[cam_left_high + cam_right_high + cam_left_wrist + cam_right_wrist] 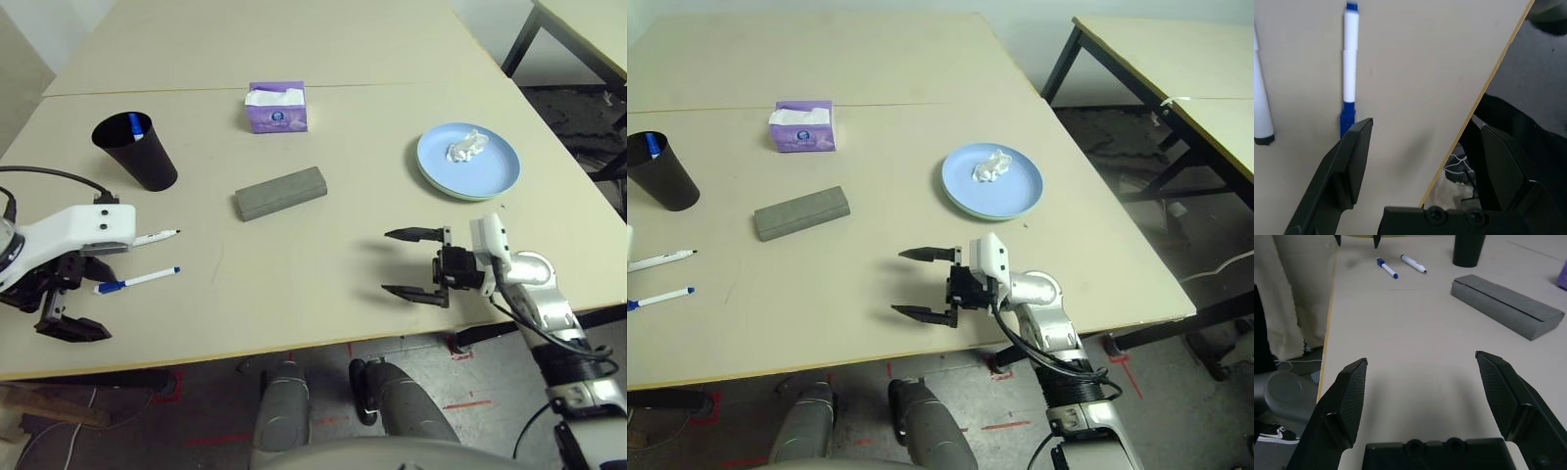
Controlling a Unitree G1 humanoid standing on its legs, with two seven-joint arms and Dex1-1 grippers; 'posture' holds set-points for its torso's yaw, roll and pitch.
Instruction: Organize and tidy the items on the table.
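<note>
Both my fingers, left (pixel 61 315) and right (pixel 409 262), are gaping wide, holding nothing, hovering over the worktop (pixel 294 264), the left near two pens (pixel 137 279)

Cup (pixel 137 150) far left on worktop (pixel 294 264), one pen standing in it. Tissue box (pixel 277 107) behind centre. Glasses case (pixel 280 192) mid-worktop, in front of box, right of cup. Two pens lying near left front edge: one (pixel 155 236) behind, other (pixel 137 280) in front, apart. Plate (pixel 468 161) right, tissue (pixel 466 147) on it; possibly second plate beneath.
</note>
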